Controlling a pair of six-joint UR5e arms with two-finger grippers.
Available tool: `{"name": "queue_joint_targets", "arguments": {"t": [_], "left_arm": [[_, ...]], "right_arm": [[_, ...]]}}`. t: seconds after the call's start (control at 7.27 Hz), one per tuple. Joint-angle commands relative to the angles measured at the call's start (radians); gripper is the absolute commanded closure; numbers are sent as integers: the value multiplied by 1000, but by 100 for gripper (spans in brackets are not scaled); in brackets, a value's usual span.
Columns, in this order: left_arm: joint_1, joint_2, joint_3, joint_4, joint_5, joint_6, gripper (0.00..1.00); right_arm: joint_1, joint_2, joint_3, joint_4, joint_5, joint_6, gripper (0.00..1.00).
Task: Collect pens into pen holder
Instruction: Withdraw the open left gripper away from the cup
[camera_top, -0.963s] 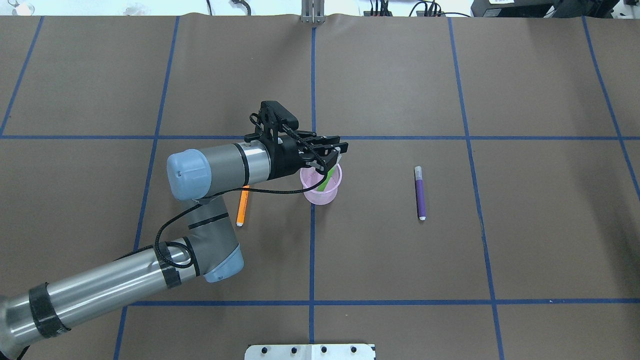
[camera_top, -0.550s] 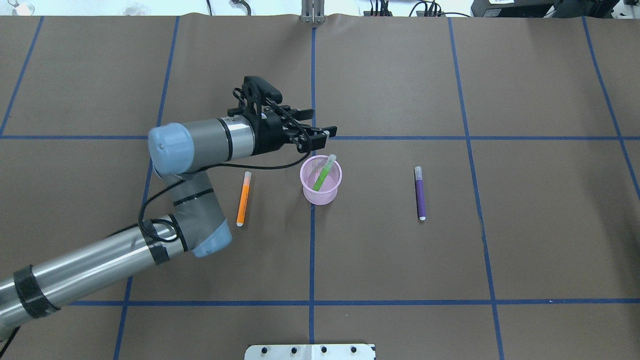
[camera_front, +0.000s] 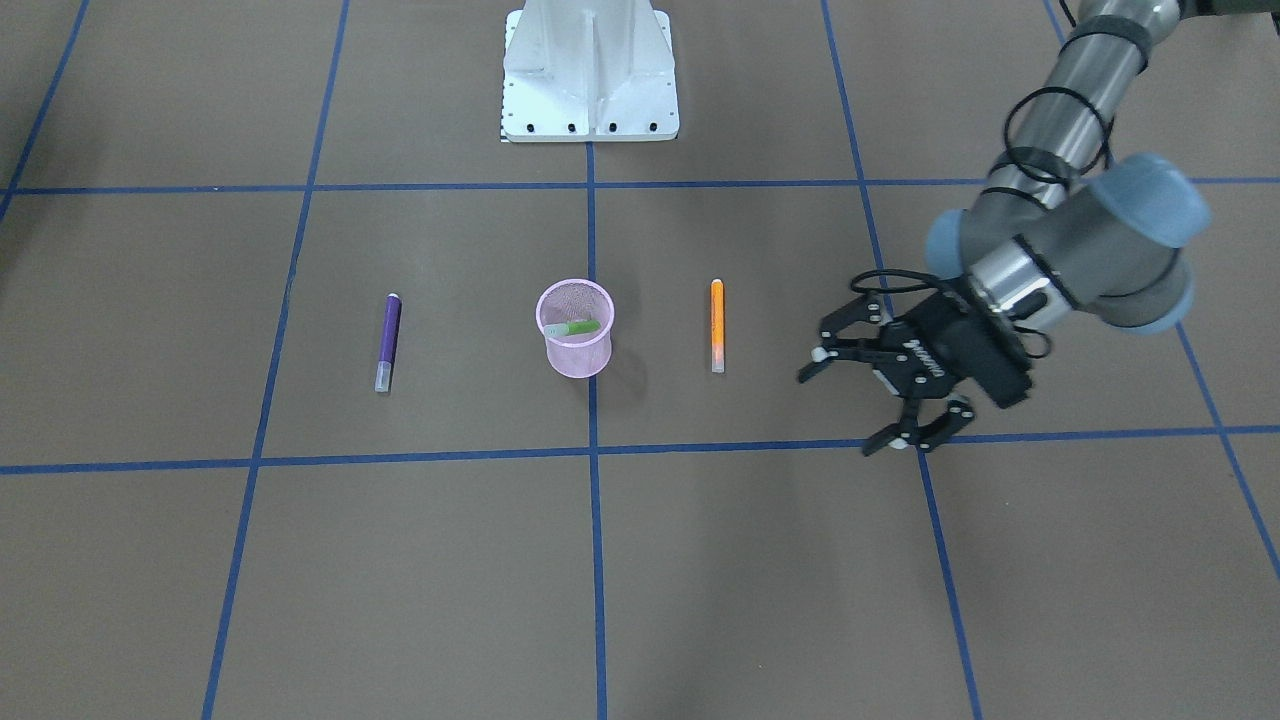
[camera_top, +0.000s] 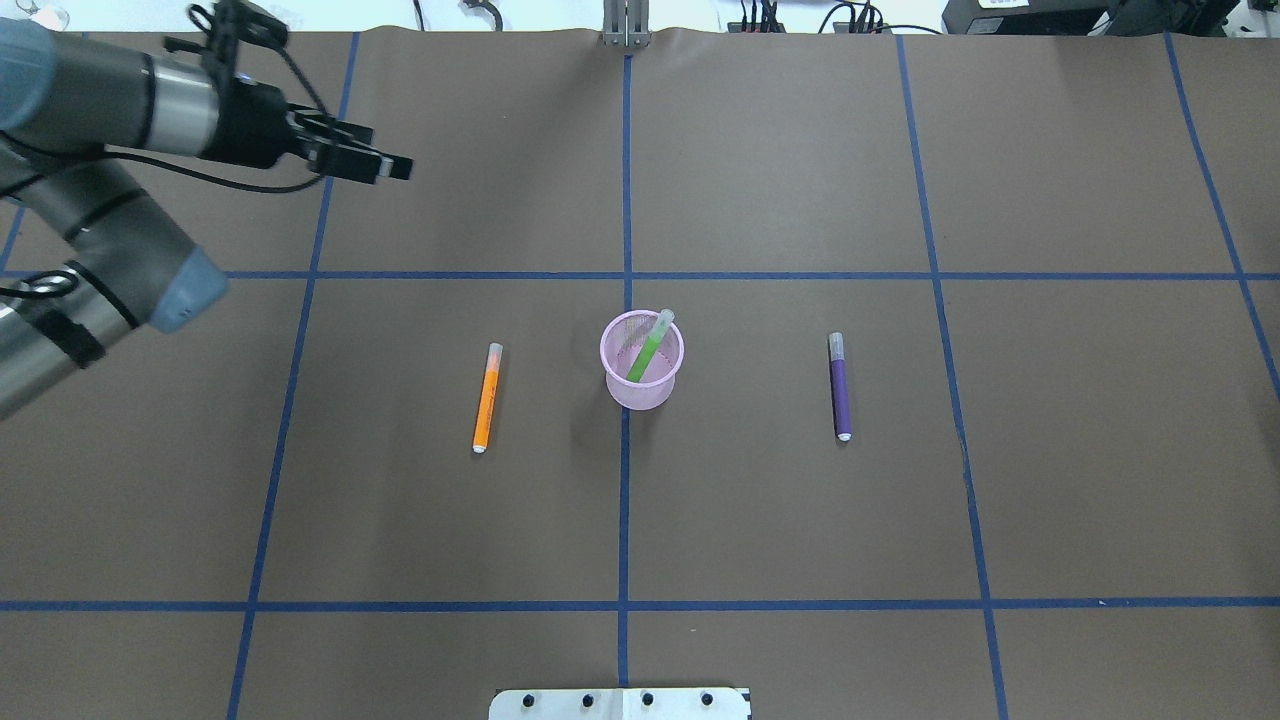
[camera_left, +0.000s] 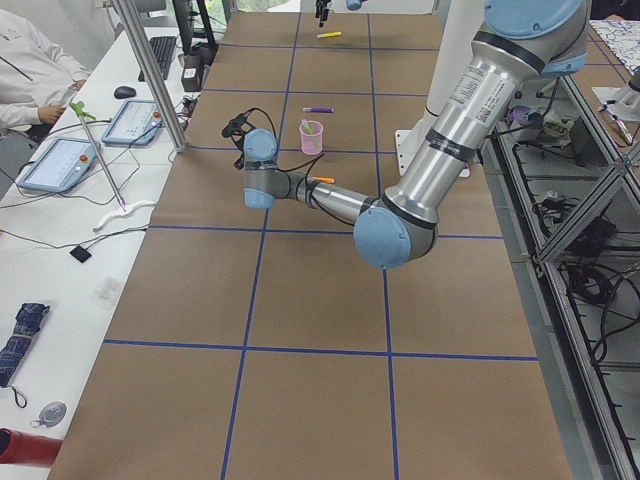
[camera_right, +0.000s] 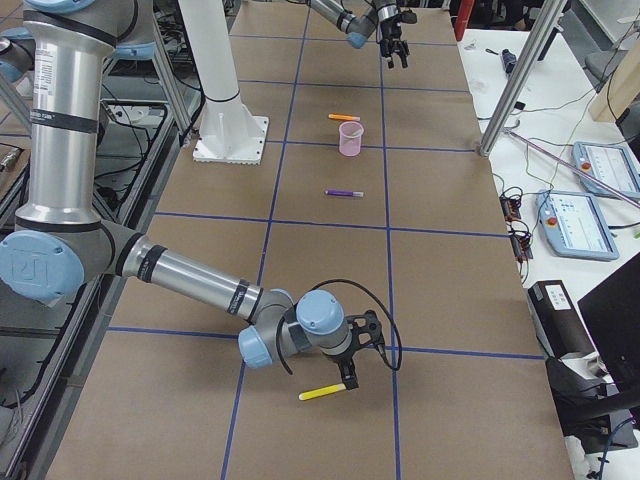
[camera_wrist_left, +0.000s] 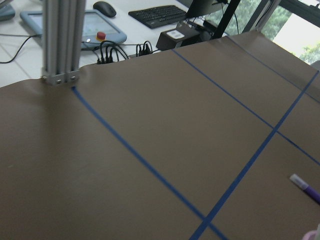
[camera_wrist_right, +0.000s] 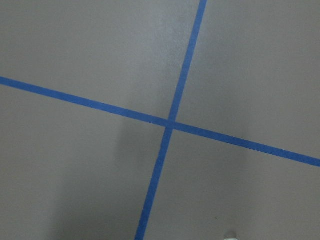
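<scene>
The pink mesh pen holder (camera_top: 648, 392) stands upright at the table's middle, also in the front view (camera_front: 580, 358). The light green pen (camera_top: 645, 352) leans inside it. The orange pen (camera_top: 486, 398) lies flat to its left and the purple pen (camera_top: 841, 390) to its right, both apart from it. My left gripper (camera_top: 398, 166) is open and empty, far off at the back left; in the front view (camera_front: 850, 410) its jaws stand wide apart. My right gripper (camera_right: 350, 368) shows only in the side views, and it is open.
A yellow marker (camera_right: 325, 391) lies on the table beside my right gripper, far from the holder. The white robot base plate (camera_top: 620, 703) sits at the near edge. A metal post (camera_top: 625, 25) stands at the far edge.
My left gripper let go of the green pen in the holder, then pulled away up and to the far back left. The pen now leans in the holder alone.
</scene>
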Motion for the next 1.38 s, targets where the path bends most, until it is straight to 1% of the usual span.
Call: {"name": "queue_joint_targets", "arguments": {"t": [0.0,0.14,0.28,0.69,0.96,1.1,1.24], "left_arm": [[-106,65,-6,-34,-136,5,0],[-106,69,-6,-37,-136,5,0],[-106,72,-8,-39,-136,5,0],[-106,73,-12,-39,-136,5,0],[-104,73,-12,-39,-136,5,0],[-103,73,-12,-39,-133,5,0],[-101,73,-12,-39,-132,5,0]], "right_arm": [[-1,-6,-106,124,-43,10,4],[-1,-8,-109,124,-46,21,11],[-3,-8,-120,126,-55,31,14],[-26,-2,-123,121,-61,36,13],[-82,9,-123,123,-84,36,14],[-87,8,-133,124,-83,36,17],[-89,8,-143,124,-83,36,23]]}}
